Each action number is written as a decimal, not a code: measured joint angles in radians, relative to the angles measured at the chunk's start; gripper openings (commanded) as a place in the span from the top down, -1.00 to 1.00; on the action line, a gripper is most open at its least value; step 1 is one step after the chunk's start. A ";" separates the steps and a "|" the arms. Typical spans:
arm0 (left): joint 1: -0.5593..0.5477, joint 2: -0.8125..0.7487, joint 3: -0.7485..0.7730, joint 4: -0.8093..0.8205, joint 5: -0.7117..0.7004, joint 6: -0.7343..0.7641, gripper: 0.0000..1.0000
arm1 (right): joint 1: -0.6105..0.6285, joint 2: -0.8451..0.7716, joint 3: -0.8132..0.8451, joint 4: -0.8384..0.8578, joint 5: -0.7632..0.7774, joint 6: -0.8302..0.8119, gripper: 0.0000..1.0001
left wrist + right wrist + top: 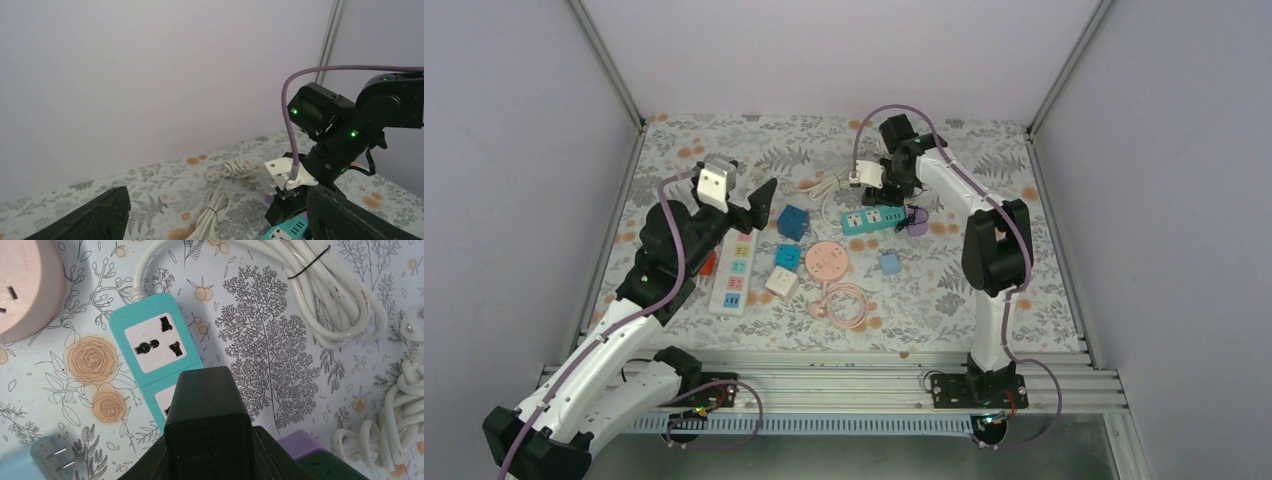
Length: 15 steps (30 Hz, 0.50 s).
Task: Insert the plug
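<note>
The right end effector (210, 466) is clamped tight on a black plug (204, 400), one finger on each of its sides. The plug hangs directly over the second socket of the teal power strip (150, 345); whether its pins have entered cannot be told. The strip lies toward the far edge of the bench (984, 300), right of the middle. Its white cable (325, 300) is coiled just beyond it, and a purple block (300, 445) sits just beside the plug. A pink round socket (25, 285) lies near the strip's cable end.

The left end effector (215, 225) is spread wide and holds nothing, raised over the left side of the bench above a white power strip (734, 272).
</note>
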 measured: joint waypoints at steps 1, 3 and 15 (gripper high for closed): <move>0.000 0.001 0.000 -0.006 0.000 0.000 -0.75 | 0.000 0.006 0.005 -0.001 0.001 -0.008 0.93; 0.000 0.003 0.000 -0.020 0.000 0.001 -0.75 | 0.001 0.015 0.008 -0.002 0.001 -0.021 0.93; 0.000 0.000 0.000 -0.037 0.001 0.011 -0.75 | 0.001 0.034 -0.018 -0.013 0.030 -0.037 0.93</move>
